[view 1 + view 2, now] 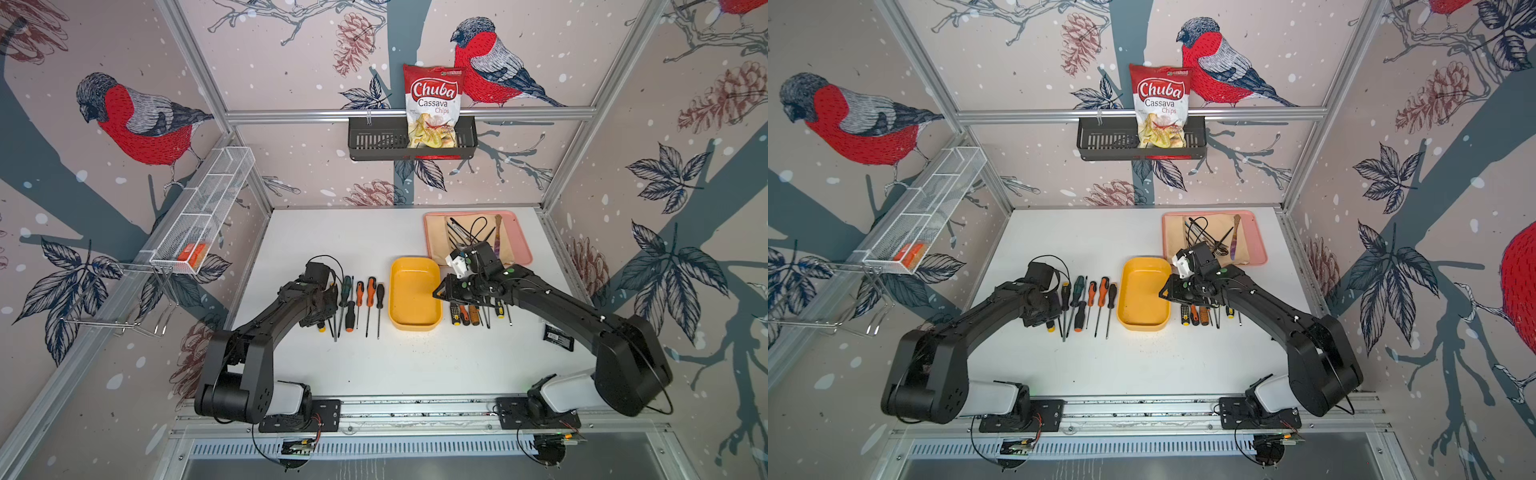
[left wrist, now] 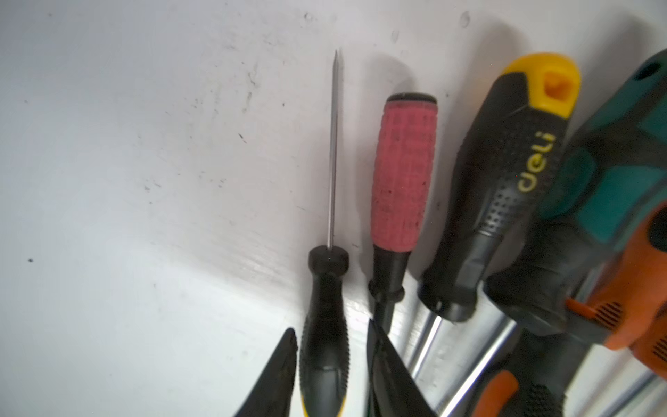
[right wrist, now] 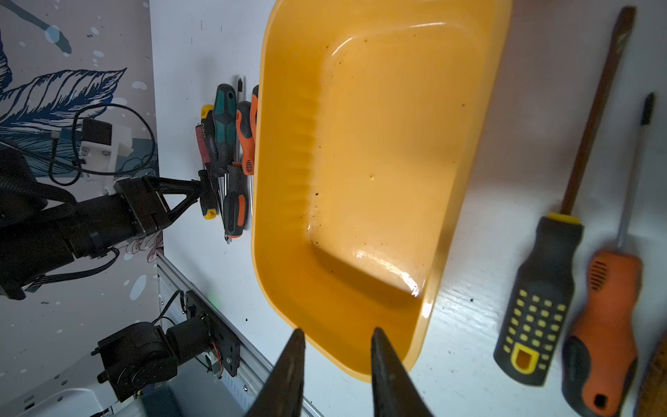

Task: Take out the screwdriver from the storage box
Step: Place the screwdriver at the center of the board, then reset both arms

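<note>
Left pincer, narrowly parted, straddles a black screwdriver on the desk, unclamped; right pincer, narrowly parted, empty, hovers at the yellow storage box rim.

We see a glossy yellow plastic storage tub, its floor flecked with dark specks. Among the screwdrivers we note a black screwdriver handle studded with yellow squares, an orange-and-black screwdriver handle, a teal-and-black screwdriver handle, a ribbed pink-red grip and a black handle capped in yellow. The pale pink wallpaper bears red-breasted birds, pinecones and dark leaves.
</note>
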Robot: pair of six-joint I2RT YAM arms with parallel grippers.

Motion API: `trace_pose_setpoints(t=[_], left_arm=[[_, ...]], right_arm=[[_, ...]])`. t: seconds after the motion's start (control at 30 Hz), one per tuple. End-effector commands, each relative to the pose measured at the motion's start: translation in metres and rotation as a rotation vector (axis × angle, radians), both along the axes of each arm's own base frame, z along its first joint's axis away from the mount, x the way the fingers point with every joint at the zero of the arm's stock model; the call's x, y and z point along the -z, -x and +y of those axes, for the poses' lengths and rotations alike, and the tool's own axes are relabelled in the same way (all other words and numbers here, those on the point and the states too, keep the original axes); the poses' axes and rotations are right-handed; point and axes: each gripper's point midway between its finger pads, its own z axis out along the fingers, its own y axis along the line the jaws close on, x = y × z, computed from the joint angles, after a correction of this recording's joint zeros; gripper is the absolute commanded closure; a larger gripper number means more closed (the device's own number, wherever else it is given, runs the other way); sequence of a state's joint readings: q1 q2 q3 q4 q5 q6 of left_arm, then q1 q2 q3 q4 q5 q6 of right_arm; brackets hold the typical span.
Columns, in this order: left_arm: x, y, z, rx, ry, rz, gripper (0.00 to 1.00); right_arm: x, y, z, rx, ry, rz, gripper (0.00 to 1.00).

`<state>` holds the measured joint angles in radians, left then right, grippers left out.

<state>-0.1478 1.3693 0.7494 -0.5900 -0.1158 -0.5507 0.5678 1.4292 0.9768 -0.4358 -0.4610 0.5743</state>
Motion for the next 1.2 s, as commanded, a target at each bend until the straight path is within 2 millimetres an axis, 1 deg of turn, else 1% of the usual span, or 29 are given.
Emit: trace_pose_setpoints(t=[0.0, 0.17, 0.23, 0.33, 0.37, 0.47, 0.5, 0.53, 0.57, 0.6, 0.63, 0.67, 0.7, 0.73, 0.83, 0.87, 0.9, 0.97, 1.0, 1.03, 1.1, 1.17], left_arm=[[-0.015, -0.001, -0.003, 0.005, 0.022, -0.018, 0.64], [-0.054, -0.02, -0.014, 0.031, 0.065, -0.144, 0.59], [-0.072, -0.032, -0.021, 0.055, 0.093, -0.215, 0.56], [-0.096, -0.049, -0.024, 0.082, 0.099, -0.312, 0.53], [-0.1, -0.053, -0.025, 0.096, 0.098, -0.338, 0.49], [-0.115, -0.071, -0.021, 0.11, 0.052, -0.429, 0.41], [-0.121, -0.078, -0.017, 0.104, 0.03, -0.465, 0.37], [-0.126, -0.084, -0.013, 0.091, 0.007, -0.501, 0.35], [-0.132, -0.089, -0.01, 0.084, -0.012, -0.532, 0.29], [-0.139, -0.095, -0.006, 0.08, -0.035, -0.574, 0.24], [-0.145, -0.1, -0.004, 0.077, -0.049, -0.612, 0.21], [-0.15, -0.105, -0.001, 0.075, -0.056, -0.639, 0.15], [-0.157, -0.11, 0.001, 0.078, -0.065, -0.673, 0.06], [-0.163, -0.115, 0.003, 0.083, -0.079, -0.7, 0.04], [-0.172, -0.128, 0.012, 0.079, -0.127, -0.755, 0.04], [-0.173, -0.131, 0.015, 0.073, -0.137, -0.768, 0.04], [-0.174, -0.134, 0.02, 0.065, -0.152, -0.785, 0.04], [-0.175, -0.137, 0.031, 0.049, -0.216, -0.835, 0.04], [-0.175, -0.136, 0.037, 0.047, -0.247, -0.868, 0.04], [-0.173, -0.134, 0.043, 0.036, -0.274, -0.897, 0.04], [-0.166, -0.128, 0.054, 0.037, -0.347, -0.934, 0.04], [-0.157, -0.119, 0.067, 0.015, -0.437, -0.946, 0.04]], right_arm=[[-0.004, -0.006, -0.009, 0.032, 0.024, -0.022, 0.65], [-0.016, -0.028, -0.03, 0.11, 0.063, -0.093, 0.59], [-0.02, -0.04, -0.044, 0.155, 0.083, -0.124, 0.56], [-0.025, -0.059, -0.066, 0.224, 0.097, -0.168, 0.51], [-0.028, -0.066, -0.073, 0.246, 0.103, -0.191, 0.49], [-0.038, -0.09, -0.102, 0.345, 0.159, -0.289, 0.38], [-0.041, -0.099, -0.115, 0.393, 0.187, -0.321, 0.34], [-0.044, -0.107, -0.126, 0.432, 0.211, -0.345, 0.3], [-0.047, -0.113, -0.136, 0.464, 0.231, -0.362, 0.28], [-0.051, -0.12, -0.148, 0.503, 0.252, -0.384, 0.22], [-0.054, -0.126, -0.159, 0.537, 0.266, -0.401, 0.0], [-0.056, -0.131, -0.168, 0.566, 0.277, -0.412, 0.0], [-0.058, -0.136, -0.178, 0.597, 0.281, -0.423, 0.0], [-0.06, -0.14, -0.188, 0.625, 0.287, -0.433, 0.0], [-0.066, -0.151, -0.219, 0.717, 0.332, -0.471, 0.0], [-0.068, -0.154, -0.231, 0.757, 0.364, -0.49, 0.0], [-0.073, -0.156, -0.248, 0.818, 0.419, -0.524, 0.0], [-0.082, -0.153, -0.28, 0.948, 0.544, -0.592, 0.0], [-0.086, -0.148, -0.297, 1.019, 0.611, -0.632, 0.0], [-0.091, -0.141, -0.31, 1.072, 0.655, -0.691, 0.0], [-0.098, -0.125, -0.326, 1.132, 0.695, -0.81, 0.0], [-0.094, -0.107, -0.34, 1.187, 0.703, -0.874, 0.0]])
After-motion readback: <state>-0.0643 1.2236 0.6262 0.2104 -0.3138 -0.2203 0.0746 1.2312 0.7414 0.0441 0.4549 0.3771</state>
